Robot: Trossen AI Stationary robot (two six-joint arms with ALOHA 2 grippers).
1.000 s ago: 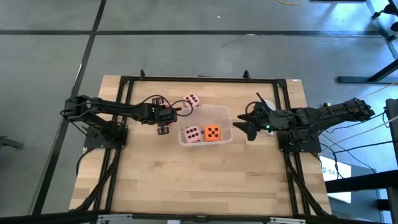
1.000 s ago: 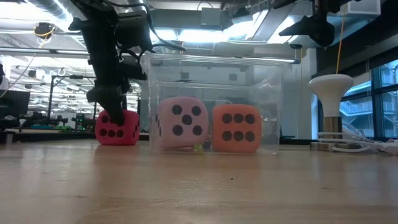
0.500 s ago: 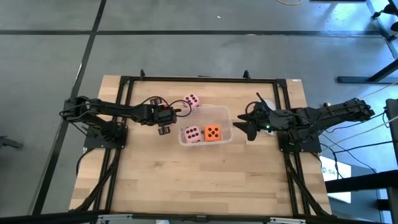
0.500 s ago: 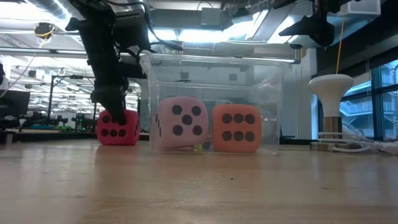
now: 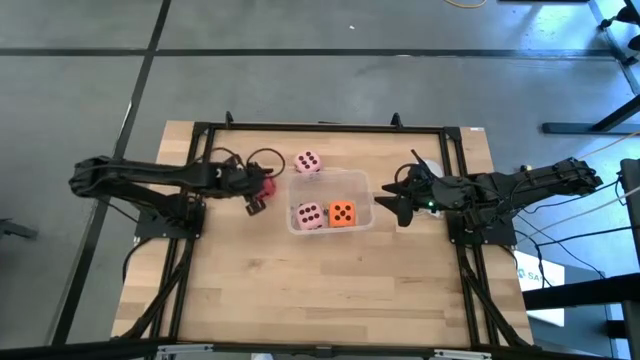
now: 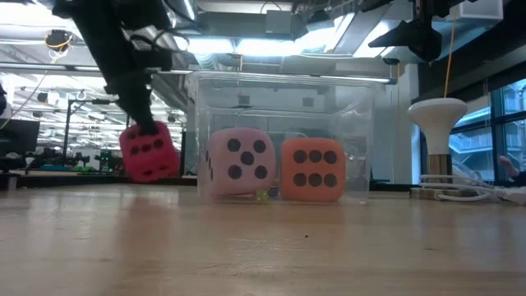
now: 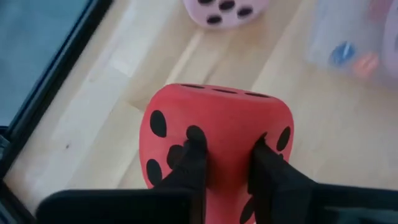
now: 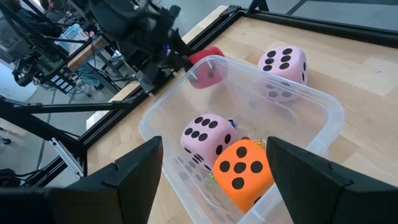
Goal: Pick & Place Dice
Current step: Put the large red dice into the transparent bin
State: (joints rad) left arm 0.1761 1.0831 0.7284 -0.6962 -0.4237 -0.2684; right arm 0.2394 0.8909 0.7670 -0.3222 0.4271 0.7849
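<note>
The red die [image 5: 266, 182] is in my left gripper [image 5: 260, 187], just left of the clear tub [image 5: 331, 184]. In the low view the red die [image 6: 149, 152] hangs tilted, clear of the table. Inside the tub rest a pale pink die [image 5: 308, 214] and the orange die [image 5: 342, 213], each on its bottom face. The second pale pink die [image 5: 307, 162] sits on the table beyond the tub. My right gripper [image 5: 392, 200] hovers open to the right of the tub, touching nothing. My left gripper [image 7: 229, 146] pinches the red die's upper part [image 7: 227, 118] between its two fingers [image 7: 194, 155], whose tips dent the soft surface. The fingers come slanting down from the table's left. The die is lifted clear and hangs tilted below them.
A black metal frame [image 5: 320, 128] runs around the working area. A white mushroom-shaped stand [image 6: 438, 136] is at the right, near my right arm. Bare wood lies in front of the tub toward the near edge [image 5: 320, 290]. Small coloured bits lie on the tub's floor [image 8: 239, 134].
My left gripper has risen, keeping its hold on the red die. The die, which stood flat on the table beside the tub, is now lifted clear and tipped. The right arm has kept still.
</note>
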